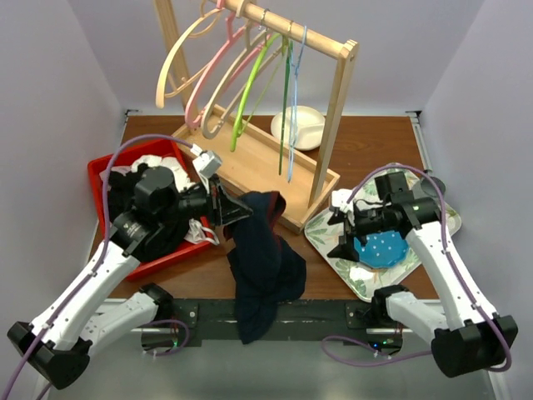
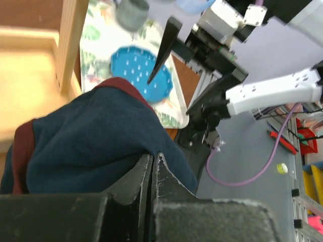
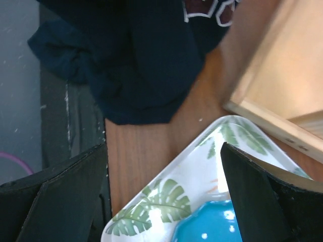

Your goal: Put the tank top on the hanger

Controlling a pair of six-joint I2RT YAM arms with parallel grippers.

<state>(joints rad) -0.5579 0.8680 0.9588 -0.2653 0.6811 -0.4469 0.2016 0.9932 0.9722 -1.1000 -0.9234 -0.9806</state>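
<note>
The dark navy tank top (image 1: 262,258) with dark red trim hangs from my left gripper (image 1: 244,210). From there it drapes down over the table's near edge. In the left wrist view the gripper (image 2: 152,160) is shut on the navy fabric (image 2: 91,146), which bulges just past the fingertips. The thin light-blue hanger (image 1: 294,125) hangs by its hook on the wooden rack's rail, behind and to the right of the garment. My right gripper (image 1: 340,235) stands open and holds nothing, to the right of the tank top. In the right wrist view that gripper (image 3: 164,151) is above a tray corner, with the tank top (image 3: 141,60) beyond it.
The wooden rack (image 1: 275,167) also carries beige, pink and green hangers (image 1: 250,83). A red bin (image 1: 100,179) of black and white clothes sits at the left. A leaf-patterned tray (image 1: 329,242) holds a blue plate (image 1: 381,248). A white bowl (image 1: 301,125) lies behind the rack.
</note>
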